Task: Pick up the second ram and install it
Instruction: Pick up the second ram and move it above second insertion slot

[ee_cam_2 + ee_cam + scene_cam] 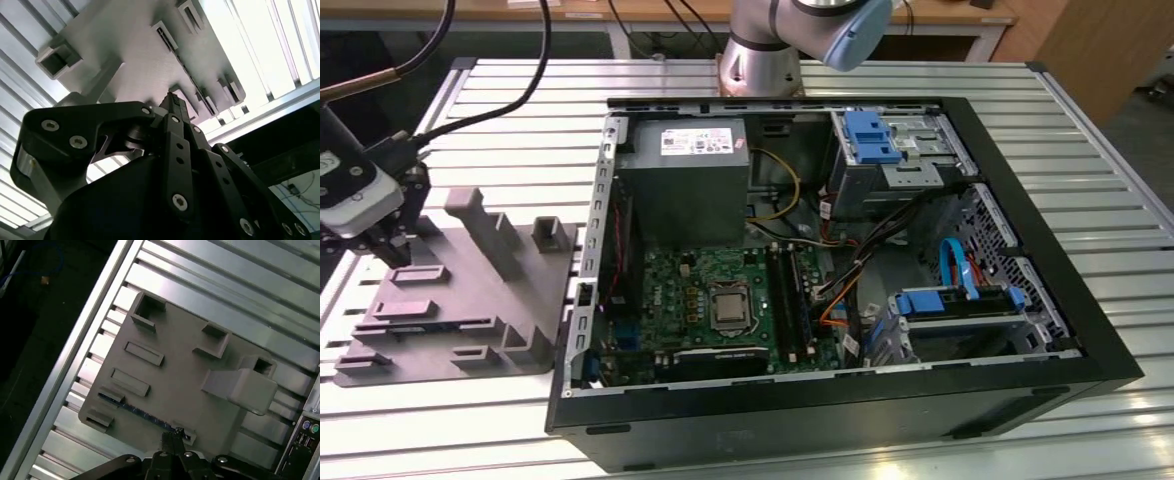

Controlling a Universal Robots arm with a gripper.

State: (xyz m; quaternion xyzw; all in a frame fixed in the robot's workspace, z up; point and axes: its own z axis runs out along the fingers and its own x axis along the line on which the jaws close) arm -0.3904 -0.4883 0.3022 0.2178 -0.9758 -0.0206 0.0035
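Observation:
The second ram (134, 409) is a thin dark blue strip standing on edge in a slot of the gray moulded tray (175, 375). In the second wrist view the same slot shows as a dark line (186, 70). My gripper (175, 433) hovers just over one end of that strip, fingers (172, 107) pressed together with nothing between them. In the exterior view the gripper (396, 252) hangs over the tray (454, 300) at the exterior view's left, well apart from the open computer case (827, 250).
Inside the case lie the green motherboard (707, 290) with long black memory slots (785, 290), a gray power supply (680, 180), blue drive brackets and loose cables. Raised posts (487, 225) stand on the tray close to the gripper. The slatted metal table (520, 130) carries everything.

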